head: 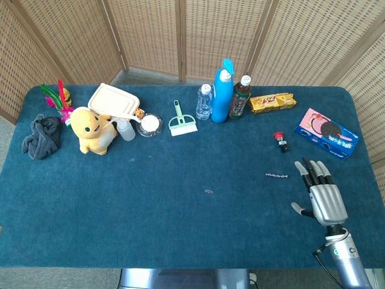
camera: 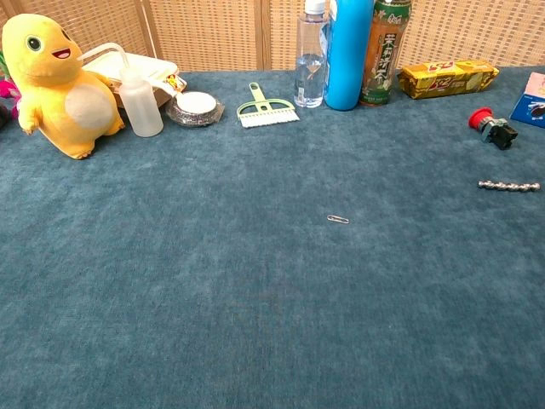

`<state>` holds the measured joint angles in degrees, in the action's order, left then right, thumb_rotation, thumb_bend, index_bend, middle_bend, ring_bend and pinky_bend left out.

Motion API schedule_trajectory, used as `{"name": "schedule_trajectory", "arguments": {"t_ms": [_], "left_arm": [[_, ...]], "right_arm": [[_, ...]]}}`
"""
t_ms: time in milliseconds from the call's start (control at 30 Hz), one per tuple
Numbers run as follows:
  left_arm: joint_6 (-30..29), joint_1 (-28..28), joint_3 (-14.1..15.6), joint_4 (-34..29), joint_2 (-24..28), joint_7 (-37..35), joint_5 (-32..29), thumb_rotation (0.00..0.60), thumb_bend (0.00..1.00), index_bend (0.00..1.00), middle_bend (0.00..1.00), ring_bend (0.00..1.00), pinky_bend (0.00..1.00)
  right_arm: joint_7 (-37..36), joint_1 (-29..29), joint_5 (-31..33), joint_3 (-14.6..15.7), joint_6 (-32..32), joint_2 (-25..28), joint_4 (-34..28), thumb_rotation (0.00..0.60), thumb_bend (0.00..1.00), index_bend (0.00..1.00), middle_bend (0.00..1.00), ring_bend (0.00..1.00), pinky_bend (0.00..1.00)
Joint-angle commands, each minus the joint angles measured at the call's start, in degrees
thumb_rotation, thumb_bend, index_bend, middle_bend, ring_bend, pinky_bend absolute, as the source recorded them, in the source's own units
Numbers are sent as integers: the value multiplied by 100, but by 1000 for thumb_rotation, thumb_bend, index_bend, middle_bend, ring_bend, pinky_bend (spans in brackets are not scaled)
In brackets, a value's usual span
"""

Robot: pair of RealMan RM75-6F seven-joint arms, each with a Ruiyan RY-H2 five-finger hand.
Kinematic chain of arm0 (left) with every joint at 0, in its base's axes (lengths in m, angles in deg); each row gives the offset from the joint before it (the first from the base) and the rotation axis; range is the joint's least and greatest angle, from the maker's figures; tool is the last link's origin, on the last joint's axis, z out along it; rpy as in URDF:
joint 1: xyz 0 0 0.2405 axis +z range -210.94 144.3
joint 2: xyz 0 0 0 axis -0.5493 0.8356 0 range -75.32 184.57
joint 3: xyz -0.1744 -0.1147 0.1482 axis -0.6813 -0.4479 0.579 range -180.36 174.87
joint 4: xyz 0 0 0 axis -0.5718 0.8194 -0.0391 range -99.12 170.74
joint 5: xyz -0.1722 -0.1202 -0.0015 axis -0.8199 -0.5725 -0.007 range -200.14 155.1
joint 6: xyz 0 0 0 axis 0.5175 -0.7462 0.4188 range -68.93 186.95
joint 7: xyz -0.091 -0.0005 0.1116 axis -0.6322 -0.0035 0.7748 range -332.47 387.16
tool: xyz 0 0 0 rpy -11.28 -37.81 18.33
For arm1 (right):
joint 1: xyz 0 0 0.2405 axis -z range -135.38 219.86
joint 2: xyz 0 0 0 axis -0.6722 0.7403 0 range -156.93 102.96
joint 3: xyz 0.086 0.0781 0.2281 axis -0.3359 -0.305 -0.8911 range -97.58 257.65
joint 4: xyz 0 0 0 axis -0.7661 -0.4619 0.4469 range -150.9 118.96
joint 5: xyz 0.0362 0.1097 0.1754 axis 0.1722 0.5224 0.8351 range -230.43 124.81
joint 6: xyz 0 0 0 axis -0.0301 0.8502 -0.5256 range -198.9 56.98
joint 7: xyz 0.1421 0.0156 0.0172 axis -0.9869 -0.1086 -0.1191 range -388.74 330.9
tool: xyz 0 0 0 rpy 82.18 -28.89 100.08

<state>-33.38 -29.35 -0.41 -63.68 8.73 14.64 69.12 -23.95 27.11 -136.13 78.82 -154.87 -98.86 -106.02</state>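
Bead chain [head: 277, 175] lay flat on the blue table [head: 180, 217], just left of the right hand [head: 322, 195] (fingers spread, palm down, holding nothing); red-capped button [head: 280, 140] lay beyond.

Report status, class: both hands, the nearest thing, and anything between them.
Right hand open, flat over the table, holding nothing. Left hand not in view. Nearest thing: small bead chain, just left of the fingertips, untouched. Nothing between hand and chain.

The chest view's right edge cuts off the cookie box [camera: 534, 100]. Its top edge crops the blue bottle [camera: 348, 51]. The left robot hand shows in neither view.
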Motion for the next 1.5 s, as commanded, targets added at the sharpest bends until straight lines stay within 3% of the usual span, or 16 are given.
{"name": "schedule_trajectory", "arguments": {"t_ms": [33,300,467,733,1133,1500], "left_arm": [[-4,2,-3,1,-3,0,-9,600,363,0,0,0,46],[8,6,-3,-13,7,-21,-46,600,364,0,0,0,46],[31,-8,-25,-18,13,-32,-103,600,363,0,0,0,46],[130,-50,-51,-37,12,4,-202,600,363,0,0,0,46],[218,-80,-73,1,32,-95,-302,600,363,0,0,0,46],[242,-88,-84,12,46,-151,-331,600,363,0,0,0,46]], "right_arm": [[122,73,14,-137,-188,-114,97,600,141,0,0,0,0],[170,132,16,-268,-268,-294,85,600,141,23,0,0,0],[-185,-27,77,-275,200,-351,-103,600,141,284,0,0,0],[221,-629,752,-625,1324,-698,27,600,179,409,0,0,0],[1034,-1349,2003,-1147,2344,-1278,563,600,310,427,0,0,0],[1373,-1581,2516,-1211,2634,-1435,977,600,328,450,0,0,0]]}}
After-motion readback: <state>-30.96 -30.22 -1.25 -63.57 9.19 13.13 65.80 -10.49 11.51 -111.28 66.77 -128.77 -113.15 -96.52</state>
